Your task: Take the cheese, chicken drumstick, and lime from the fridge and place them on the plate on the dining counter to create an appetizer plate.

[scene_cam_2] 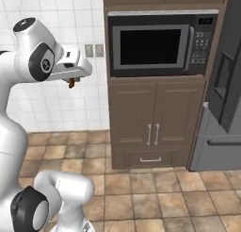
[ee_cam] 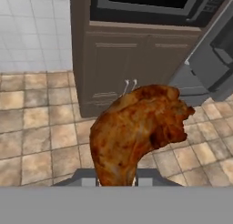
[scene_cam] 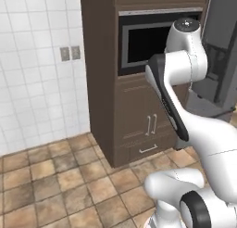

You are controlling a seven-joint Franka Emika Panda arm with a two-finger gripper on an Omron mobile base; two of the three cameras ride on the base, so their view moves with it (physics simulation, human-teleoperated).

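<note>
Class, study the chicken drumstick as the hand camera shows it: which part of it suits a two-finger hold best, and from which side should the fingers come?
Grip the chicken drumstick at its narrow bone end, which tapers toward the gripper, coming along its length from that end. The far end is a broad, lumpy bulb, probably too wide and uneven to pinch squarely. It is held just so now.

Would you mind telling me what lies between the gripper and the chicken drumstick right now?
Nothing: the gripper is shut on the chicken drumstick, whose narrow end sits between the fingertips in the hand view. The right base view shows it as a small brown lump under the hand.
</note>
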